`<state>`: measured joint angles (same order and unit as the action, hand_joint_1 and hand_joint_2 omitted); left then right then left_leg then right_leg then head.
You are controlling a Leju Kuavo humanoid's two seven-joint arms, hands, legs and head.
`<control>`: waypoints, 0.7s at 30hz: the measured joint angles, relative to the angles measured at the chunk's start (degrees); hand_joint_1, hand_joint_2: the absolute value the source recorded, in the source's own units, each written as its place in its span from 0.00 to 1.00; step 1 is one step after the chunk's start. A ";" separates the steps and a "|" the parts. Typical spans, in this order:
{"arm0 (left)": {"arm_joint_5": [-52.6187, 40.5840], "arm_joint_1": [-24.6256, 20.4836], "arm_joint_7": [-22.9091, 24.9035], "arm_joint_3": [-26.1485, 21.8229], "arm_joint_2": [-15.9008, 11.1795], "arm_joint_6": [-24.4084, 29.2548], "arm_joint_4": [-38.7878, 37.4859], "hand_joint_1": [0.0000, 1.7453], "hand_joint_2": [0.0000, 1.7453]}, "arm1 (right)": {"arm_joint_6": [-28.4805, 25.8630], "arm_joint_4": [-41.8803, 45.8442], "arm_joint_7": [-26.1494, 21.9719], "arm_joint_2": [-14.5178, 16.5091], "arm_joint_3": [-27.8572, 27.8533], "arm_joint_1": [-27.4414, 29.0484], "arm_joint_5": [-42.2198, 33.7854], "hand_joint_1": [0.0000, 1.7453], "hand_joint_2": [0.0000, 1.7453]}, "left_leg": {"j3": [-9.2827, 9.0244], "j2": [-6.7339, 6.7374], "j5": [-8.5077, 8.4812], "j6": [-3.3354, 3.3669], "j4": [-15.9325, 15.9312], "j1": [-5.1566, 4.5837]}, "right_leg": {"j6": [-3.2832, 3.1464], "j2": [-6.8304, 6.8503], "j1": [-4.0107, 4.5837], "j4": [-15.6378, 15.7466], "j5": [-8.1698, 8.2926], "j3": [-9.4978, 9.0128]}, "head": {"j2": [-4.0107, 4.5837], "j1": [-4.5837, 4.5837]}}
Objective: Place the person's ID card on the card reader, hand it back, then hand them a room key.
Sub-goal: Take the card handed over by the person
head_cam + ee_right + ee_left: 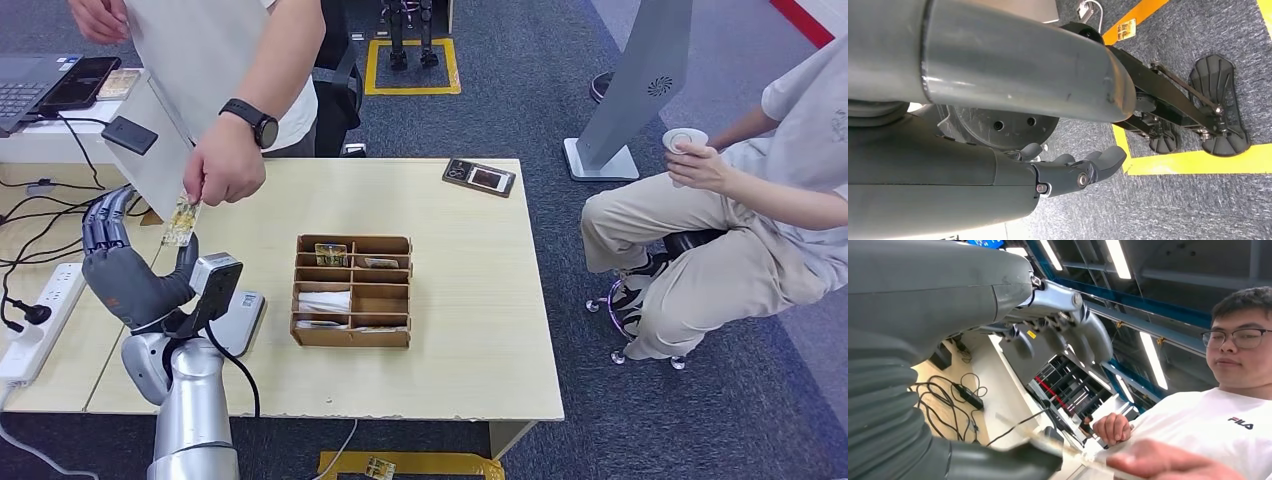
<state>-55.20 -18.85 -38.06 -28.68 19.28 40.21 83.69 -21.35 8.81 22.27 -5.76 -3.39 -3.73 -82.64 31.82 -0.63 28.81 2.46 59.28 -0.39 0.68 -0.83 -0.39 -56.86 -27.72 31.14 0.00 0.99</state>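
Head view: the left hand (128, 268) is raised above the left edge of the counter (470, 330), palm facing away from the camera, fingers (104, 222) spread and extended. A person's hand (224, 164) reaches in from above and pinches the top of the ID card (181, 221). The card hangs upright, with its lower end at the tip of the left hand's thumb (187, 255). Whether the thumb touches the card cannot be told. The fingers are apart and not closed on the card, so the left hand holds nothing.

The card reader (240, 320), a flat grey pad, lies on the counter just behind the left wrist and is partly hidden by it. A wooden compartment tray (352, 336) sits near the counter centre, beside the reader, with cards in several of its sections. A small dark device (479, 177) lies at the far edge of the counter. A second person (740, 220) sits well apart on the right, holding a cup (684, 139).

Left wrist view: the fingers (1083, 330) are extended and apart. The card (1048, 442) appears blurred, edge-on, between the thumb (1013, 460) and the person's hand (1158, 465).

Right wrist view: the right hand (1068, 172) hangs low over the carpet floor (1198, 210), fingers loosely curved and apart, holding nothing.
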 joint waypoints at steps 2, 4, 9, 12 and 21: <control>0.15 0.00 -0.03 0.00 0.00 0.00 0.00 1.00 1.00 | -0.01 0.01 0.00 0.01 0.00 0.00 0.00 0.00 0.00 | 0.00 0.00 0.00 0.00 0.00 0.00 | 0.00 -0.01 0.00 0.00 0.00 0.00 | 0.00 0.00; 0.37 0.00 -0.16 0.00 0.00 -0.01 0.00 1.00 1.00 | -0.05 0.02 0.00 0.02 0.00 0.00 0.00 0.00 0.00 | 0.00 0.00 0.00 0.00 0.00 0.00 | 0.00 -0.01 0.00 0.00 0.00 0.00 | 0.00 0.00; 1.42 0.01 -0.76 0.00 0.00 0.01 0.00 1.00 1.00 | -0.28 0.02 -0.05 0.02 0.00 0.00 0.00 0.00 0.00 | 0.01 -0.01 0.00 0.00 0.00 0.00 | 0.00 0.01 0.00 0.00 0.00 0.00 | 0.00 0.00; 1.56 0.01 -0.80 0.00 0.00 0.01 0.00 1.00 1.00 | -0.57 0.02 -0.20 0.02 0.00 0.00 0.00 0.00 0.00 | 0.01 -0.02 0.00 0.00 0.00 0.00 | 0.00 0.03 0.00 0.00 0.00 0.00 | 0.00 0.00; 1.66 0.04 -1.21 -0.02 0.00 0.01 0.00 1.00 1.00 | -0.69 0.07 -0.32 0.17 -0.07 0.01 0.00 0.00 0.00 | 0.01 -0.02 0.00 0.00 0.00 0.00 | 0.00 0.02 0.00 0.00 0.01 -0.01 | 0.00 0.00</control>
<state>-53.54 -18.81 -39.27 -28.70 19.28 40.21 83.69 -22.05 8.87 21.96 -5.60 -3.45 -3.72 -82.64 31.82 -0.65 28.81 2.46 59.28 -0.39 0.69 -0.80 -0.39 -56.86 -27.71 31.13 0.00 0.99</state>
